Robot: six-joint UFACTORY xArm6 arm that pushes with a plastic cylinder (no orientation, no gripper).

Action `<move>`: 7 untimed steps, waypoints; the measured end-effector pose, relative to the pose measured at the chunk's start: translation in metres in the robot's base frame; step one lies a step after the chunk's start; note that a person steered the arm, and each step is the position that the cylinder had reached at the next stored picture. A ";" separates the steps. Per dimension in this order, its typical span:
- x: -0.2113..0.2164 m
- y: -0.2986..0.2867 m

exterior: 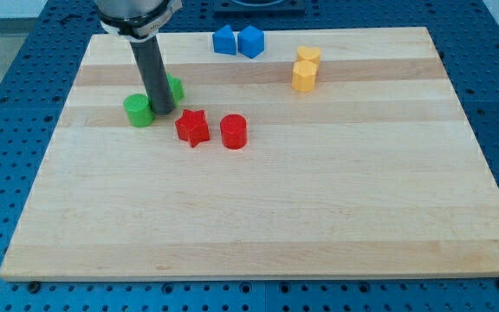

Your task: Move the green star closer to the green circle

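Standing between green circle [139, 110] and green star [174, 87], my tip [162, 111] grasps nothing, having no gripper

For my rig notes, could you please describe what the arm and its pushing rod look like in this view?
Only the arm's lower end shows at the view's top: a rounded, silver-grey metal housing with dark trim. From it hangs a straight, smooth rod, dark grey to black and cylindrical, of even thickness down to my tip. No cables, labels or markings are visible on either part.
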State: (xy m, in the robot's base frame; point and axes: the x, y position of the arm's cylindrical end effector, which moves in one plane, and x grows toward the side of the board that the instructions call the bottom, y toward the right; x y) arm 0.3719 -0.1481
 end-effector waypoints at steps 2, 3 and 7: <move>0.006 0.043; -0.019 0.061; -0.063 0.052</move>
State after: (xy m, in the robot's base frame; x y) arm 0.3094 -0.0959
